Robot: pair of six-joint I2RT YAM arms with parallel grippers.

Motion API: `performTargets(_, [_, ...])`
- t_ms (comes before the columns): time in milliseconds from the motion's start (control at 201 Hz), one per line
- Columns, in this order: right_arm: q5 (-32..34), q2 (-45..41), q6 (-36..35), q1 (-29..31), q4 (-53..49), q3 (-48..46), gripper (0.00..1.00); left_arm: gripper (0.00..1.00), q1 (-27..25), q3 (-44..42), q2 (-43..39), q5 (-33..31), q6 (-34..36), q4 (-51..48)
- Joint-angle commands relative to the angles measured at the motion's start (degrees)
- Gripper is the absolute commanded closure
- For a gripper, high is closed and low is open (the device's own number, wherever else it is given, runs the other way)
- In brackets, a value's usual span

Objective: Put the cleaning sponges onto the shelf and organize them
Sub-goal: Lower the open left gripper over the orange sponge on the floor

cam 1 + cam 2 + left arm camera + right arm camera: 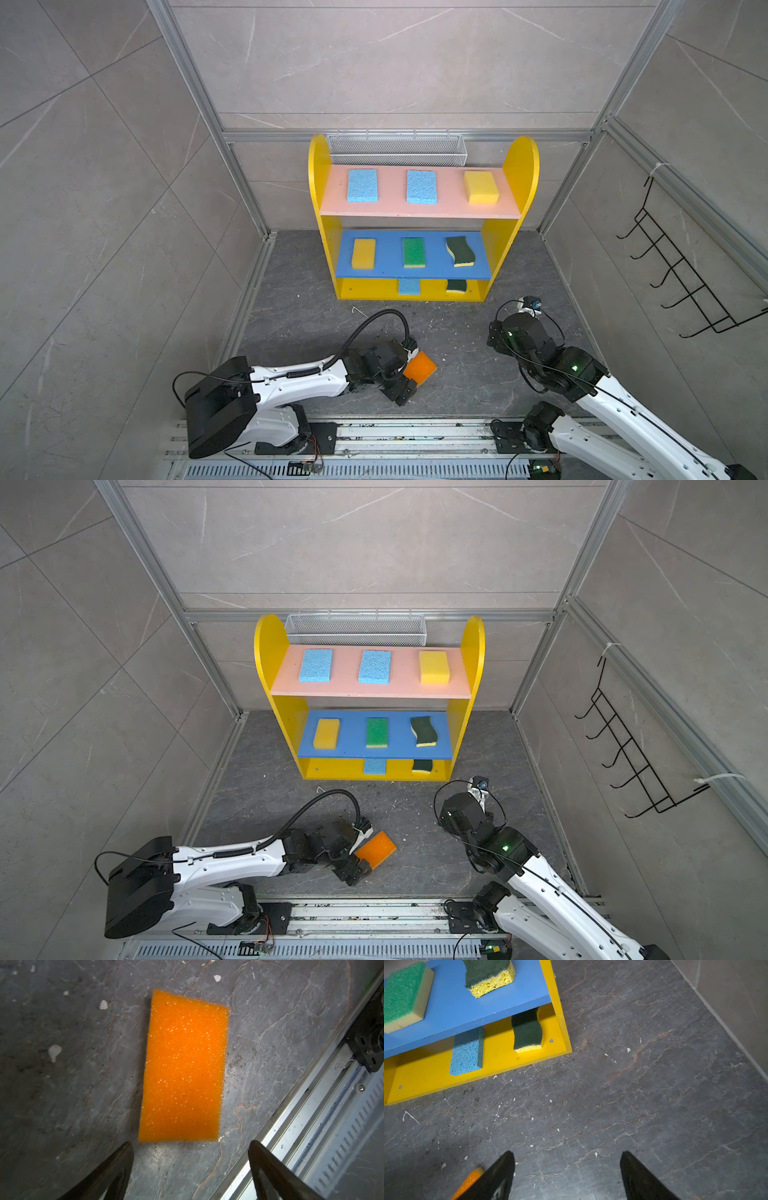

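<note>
An orange sponge (pixel 422 368) (pixel 184 1068) lies flat on the dark floor in front of the shelf (pixel 521 166). My left gripper (pixel 190 1142) is open, its fingertips either side of the sponge's near short edge, not touching it. The pink board holds two light blue sponges (pixel 362 185) (pixel 422 187) and a yellow one (pixel 481 188). On the blue board lie yellow (pixel 363 253), green (pixel 413 252) and dark-green wavy (pixel 460 251) sponges. The base carries a light blue sponge (pixel 467 1053) and a dark-green one (pixel 527 1032). My right gripper (pixel 567 1152) hangs open and empty over bare floor.
A white mesh basket (pixel 397 149) hangs behind the shelf top. A black wire hook rack (pixel 681 266) is on the right wall. The arms' metal rail (pixel 415 436) runs along the front edge. Aluminium posts frame the booth.
</note>
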Motion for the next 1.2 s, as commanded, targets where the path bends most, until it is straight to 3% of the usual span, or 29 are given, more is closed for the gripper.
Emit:
performTargets(0, [-0.4,-0.8,-0.4,-0.4,-2.0,0.0,0.18,0.07,-0.2,2.2,1.6,3.0,2.8,1.7])
performTargets(433, [-1.0,-1.3,-0.9,-1.2,-1.9,-0.6,0.17,0.06,-1.4,5.6,7.4,-4.3,3.5,-2.5])
performTargets(747, [-2.0,-1.3,-1.0,-1.5,-0.8,-1.2,0.17,0.07,-2.9,6.7,6.5,-9.4,3.0,-4.8])
performTargets(1200, [-2.5,-2.1,-1.3,-1.7,-0.2,-2.1,0.16,0.06,-3.7,8.3,7.7,-9.6,3.8,-6.9])
